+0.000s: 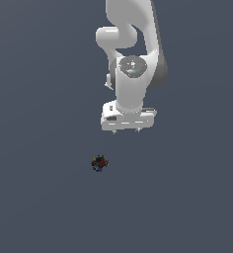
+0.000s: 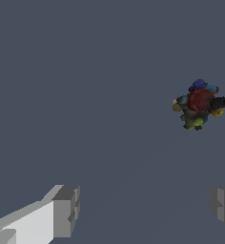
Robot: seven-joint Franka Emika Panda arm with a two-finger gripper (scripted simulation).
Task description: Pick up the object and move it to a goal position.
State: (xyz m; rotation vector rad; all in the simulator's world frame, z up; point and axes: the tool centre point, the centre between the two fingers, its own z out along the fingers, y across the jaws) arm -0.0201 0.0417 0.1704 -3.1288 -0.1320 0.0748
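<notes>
The object (image 1: 99, 163) lies nearest in the exterior view, a tiny dark lump of irregular, knobbly shape, speckled with red, blue, yellow and green. It rests alone on a flat, plain slate-grey surface (image 1: 39, 197) that fills the whole picture; whether that surface is a desk or a floor cannot be told. Nothing touches the object. In the wrist view it (image 2: 199, 105) shows closer: a round red patch in its middle, blue bumps on one side, yellow-green ones on the other, and a black stub sticking out.

Farther back, and a little toward the exterior view's right, is the hand (image 1: 127, 132). It is white, much bigger than the object, and points straight down at the grey surface, with two short fingertips just showing under its broad body. It is apart from the object and holds nothing. How high it stands above the surface cannot be told from this view. In the wrist view its fingers (image 2: 66, 209) are spread wide, one grey pad at each side with bare grey ground between them; the object lies outside that gap, off to one side.

Farthest back, the white arm (image 1: 133, 44) rises from the hand's wrist through a rounded joint and leaves the picture at the far edge.
</notes>
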